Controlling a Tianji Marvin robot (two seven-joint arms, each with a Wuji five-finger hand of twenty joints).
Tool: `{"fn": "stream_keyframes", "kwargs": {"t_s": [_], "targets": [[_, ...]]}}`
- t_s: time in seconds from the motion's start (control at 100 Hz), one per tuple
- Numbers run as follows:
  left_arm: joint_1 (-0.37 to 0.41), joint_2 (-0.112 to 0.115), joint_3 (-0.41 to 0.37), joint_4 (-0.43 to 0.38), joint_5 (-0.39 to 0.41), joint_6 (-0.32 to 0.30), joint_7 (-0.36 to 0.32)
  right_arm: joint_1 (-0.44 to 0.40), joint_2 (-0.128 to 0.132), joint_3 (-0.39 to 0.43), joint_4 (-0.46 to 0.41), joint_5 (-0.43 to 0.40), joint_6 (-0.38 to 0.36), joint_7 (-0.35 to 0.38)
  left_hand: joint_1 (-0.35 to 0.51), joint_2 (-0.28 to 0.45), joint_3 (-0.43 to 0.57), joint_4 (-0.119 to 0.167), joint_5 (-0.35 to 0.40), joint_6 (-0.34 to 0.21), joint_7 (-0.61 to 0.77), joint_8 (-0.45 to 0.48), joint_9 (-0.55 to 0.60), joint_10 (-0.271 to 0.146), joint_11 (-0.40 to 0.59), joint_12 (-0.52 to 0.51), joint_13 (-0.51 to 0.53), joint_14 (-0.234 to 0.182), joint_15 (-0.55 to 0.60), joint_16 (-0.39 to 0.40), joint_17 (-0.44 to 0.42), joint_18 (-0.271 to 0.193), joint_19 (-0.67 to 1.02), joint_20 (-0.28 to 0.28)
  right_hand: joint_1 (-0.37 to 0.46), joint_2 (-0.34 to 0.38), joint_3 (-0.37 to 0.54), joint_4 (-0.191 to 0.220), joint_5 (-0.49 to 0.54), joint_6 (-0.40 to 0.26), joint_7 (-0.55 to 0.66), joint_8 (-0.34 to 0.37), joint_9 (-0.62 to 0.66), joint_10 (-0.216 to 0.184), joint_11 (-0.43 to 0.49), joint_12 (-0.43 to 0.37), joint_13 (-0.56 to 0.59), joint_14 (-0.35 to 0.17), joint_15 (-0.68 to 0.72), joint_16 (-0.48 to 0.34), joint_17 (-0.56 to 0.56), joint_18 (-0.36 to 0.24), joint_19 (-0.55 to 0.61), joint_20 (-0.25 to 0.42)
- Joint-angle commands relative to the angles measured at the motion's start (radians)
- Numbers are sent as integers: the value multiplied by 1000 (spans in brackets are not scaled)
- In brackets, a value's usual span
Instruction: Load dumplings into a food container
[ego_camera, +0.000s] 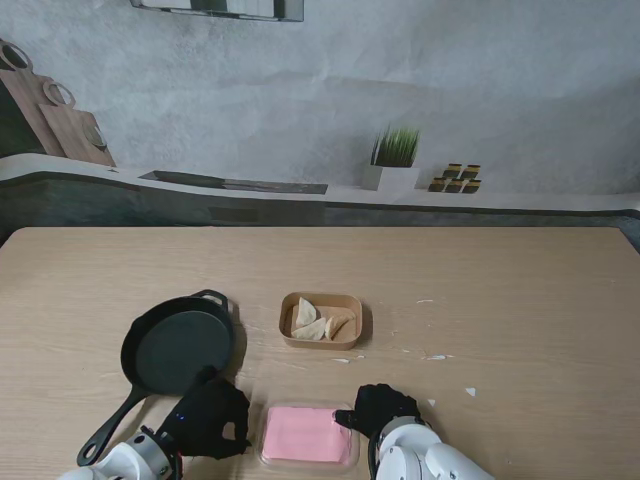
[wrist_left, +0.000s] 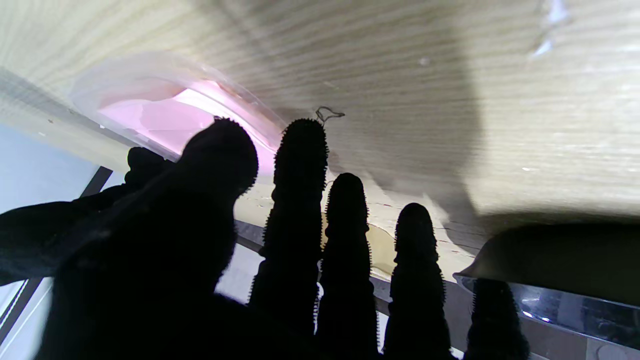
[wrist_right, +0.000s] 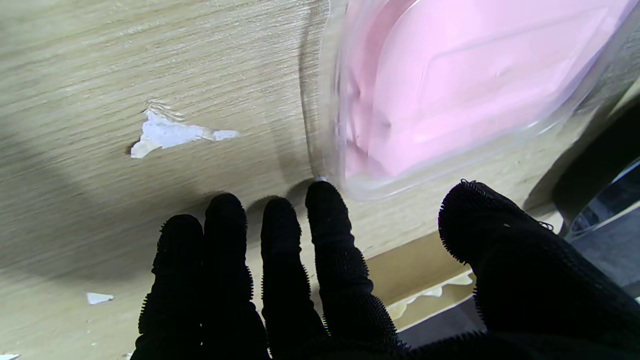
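Between the two open, empty hands, left hand (ego_camera: 211, 418) and right hand (ego_camera: 377, 408), lies the pink food container (ego_camera: 306, 435), its long axis left-right, dumplings (ego_camera: 322, 322) farther from me.

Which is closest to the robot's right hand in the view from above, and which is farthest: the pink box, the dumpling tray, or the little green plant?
From the right hand:
1. Pink box, right beside it on its left, at the table's near edge.
2. Dumpling tray, farther from me, mid-table.
3. Green plant, far off on the back ledge.
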Motion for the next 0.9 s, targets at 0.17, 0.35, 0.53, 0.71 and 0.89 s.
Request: {"fn": "stream_keyframes", "kwargs": {"t_s": [0.17, 0.35, 0.53, 0.71, 0.89], "targets": [[9, 5, -32, -10, 83, -6, -15, -22, -13, -8, 23, -3, -4, 24, -7, -10, -4, -24, -8, -66, -25, -14, -59, -13, -98, -110, -42, -20, -86, -94, 28, 17, -4, 50, 0, 24, -16, 42, -15, 11, -11, -17, -31, 9, -3, -6, 2, 10, -89, -58, -16, -55, 24, 6], [22, 0, -72, -40, 72, -14, -11, -31, -15, 1, 22, -4, -11, 18, -14, 3, -25, -16, -56, -75, -94, 7, -88, 44, -201, -271, -61, -6, -180, -188, 25, 19, -37, 52, 2, 25, -18, 43, -19, 15, -7, -17, -34, 11, -1, -6, 1, 10, -89, -58, -16, -55, 24, 7], [71, -14, -103, -92, 67, -62, 84, -38, -17, 6, 20, -2, -8, 13, -85, 94, 13, 23, -156, 14, -264, 109, -121, 57, -185, -295, -43, -9, -194, -217, 83, 14, 18, 77, 4, 25, -19, 43, -22, 17, -4, -18, -37, 12, 1, -6, -1, 8, -87, -57, -19, -56, 22, 8], [159, -26, -126, -170, -21, -84, 79, -45, -16, 13, 16, -1, -12, 14, -3, 98, -2, 15, -156, 74, -234, 118, 83, 108, -53, -171, 257, 53, 58, -61, 403, 25, 792, 70, 7, 27, -19, 43, -21, 17, -2, -19, -37, 14, 2, -6, 0, 10, -86, -57, -20, -57, 23, 10], [193, -22, -127, -220, -164, 61, -99, -44, -14, 11, 14, -1, -2, 20, 79, 83, 28, 10, -66, 190, -202, 64, 358, 207, -60, -233, 601, 171, 109, -127, 758, 97, 1127, -79, 15, 32, -19, 43, -20, 16, 0, -19, -37, 13, 4, -6, -2, 10, -85, -57, -21, -58, 22, 13]]}}
